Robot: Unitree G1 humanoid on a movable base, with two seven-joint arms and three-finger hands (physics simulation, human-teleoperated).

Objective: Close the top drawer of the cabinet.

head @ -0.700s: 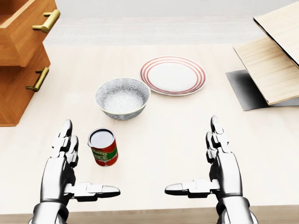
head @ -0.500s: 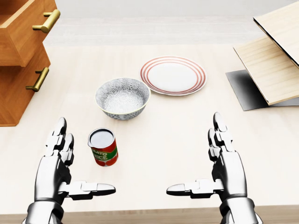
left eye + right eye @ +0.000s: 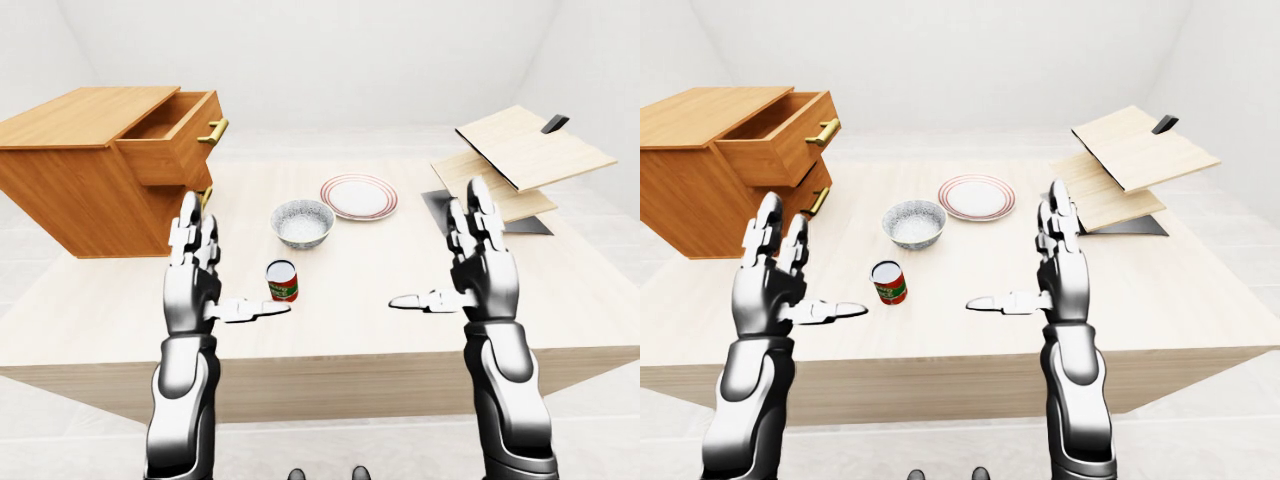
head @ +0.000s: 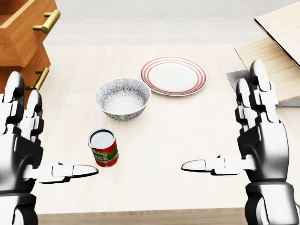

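While raised, both hands spread, empty

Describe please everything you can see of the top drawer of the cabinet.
The top drawer is an orange-brown wooden box, pulled well out of the wooden cabinet at the left of the right-eye view. Its flat front carries one brass bar handle. The inside looks empty as far as it shows. Below it a second drawer with a similar handle is shut. Nothing touches the top drawer; the open left hand is held up apart from it.
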